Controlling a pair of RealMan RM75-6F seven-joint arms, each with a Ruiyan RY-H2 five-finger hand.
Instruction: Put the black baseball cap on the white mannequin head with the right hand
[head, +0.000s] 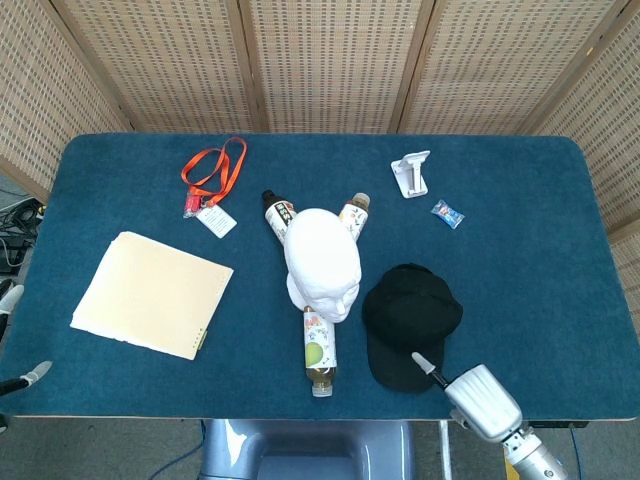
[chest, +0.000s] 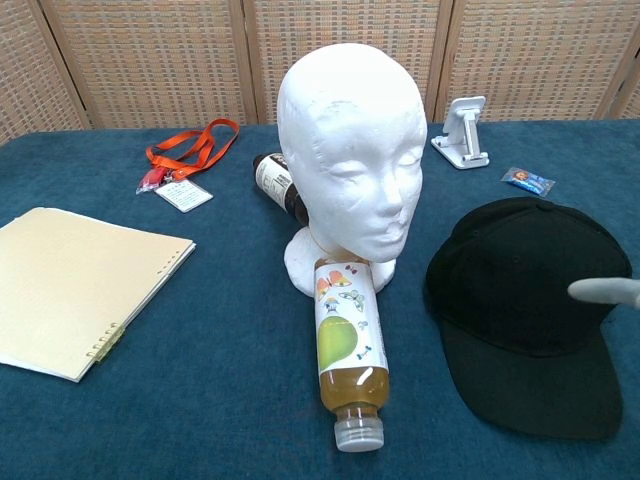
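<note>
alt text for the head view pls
The right hand reaches from the table's near edge toward the black baseball cap, lying beside the white mannequin head on a blue table.

The worktop (head: 520, 250) lies open from twelve round to five o'clock of the black baseball cap (head: 410, 325), with only a white stand (head: 411, 174) and a small blue packet (head: 447, 213) far off toward the back edge. At nine o'clock of the cap the white mannequin head (head: 322, 262) stands close beside it, with a narrow strip of cloth between. A juice bottle (head: 319, 350) lies at six o'clock of the head's base, and two more bottles (head: 279, 215) fan out behind it. The right hand (head: 470, 395) sits at the cap's brim, one fingertip (chest: 600, 291) reaching over the middle of it. Left of the head, a cream notebook (head: 152, 294) and an orange lanyard (head: 212, 176) lie well apart.
</note>
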